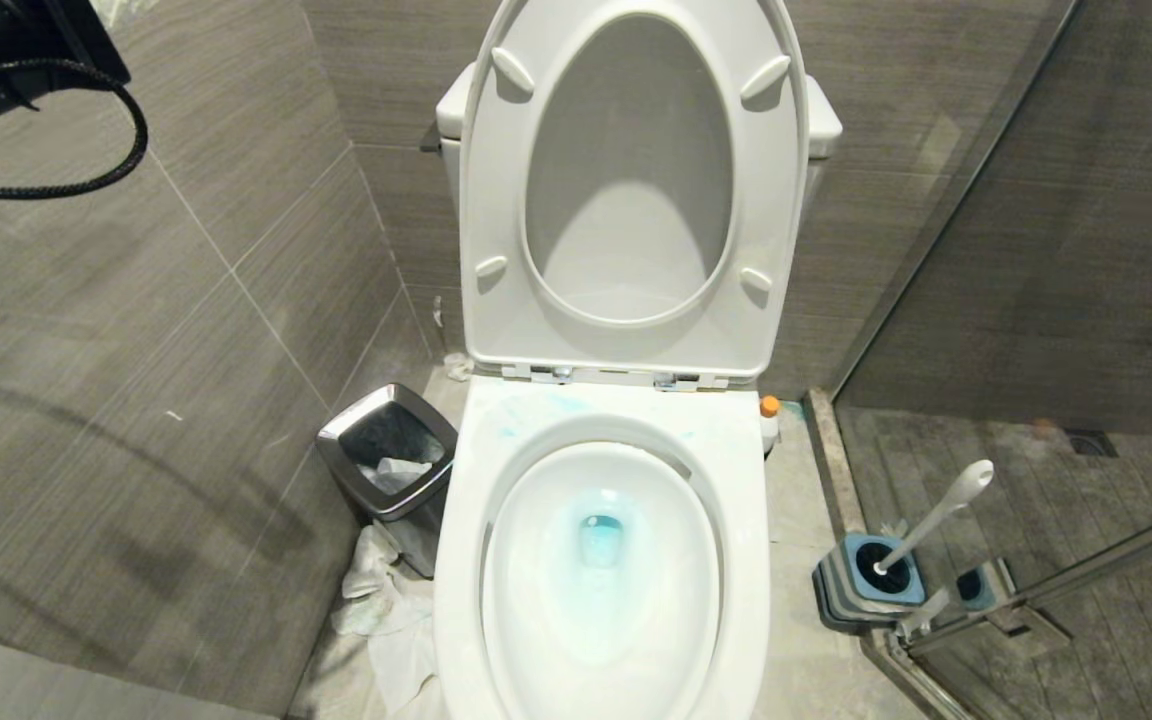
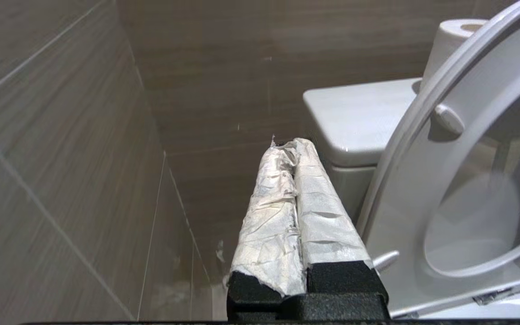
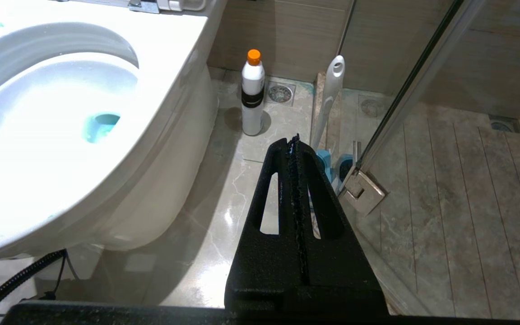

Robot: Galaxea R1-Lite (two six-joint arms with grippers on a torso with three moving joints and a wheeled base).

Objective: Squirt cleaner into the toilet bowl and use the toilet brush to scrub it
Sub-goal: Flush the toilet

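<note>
The white toilet bowl stands open, its seat and lid raised against the cistern. Turquoise cleaner tints the water in the basin, and faint blue smears mark the rim's back. The white bottle with an orange cap stands on the floor right of the bowl. Further right, the toilet brush leans in its blue-and-grey holder. My left gripper, its fingers wrapped in white paper, is shut and empty, raised beside the cistern. My right gripper is shut and empty, held up well short of the brush handle.
A steel-rimmed black bin stands left of the bowl, with crumpled white paper on the floor beside it. A glass shower door with a metal hinge closes off the right. A paper roll sits on the cistern. Tiled walls stand close on the left.
</note>
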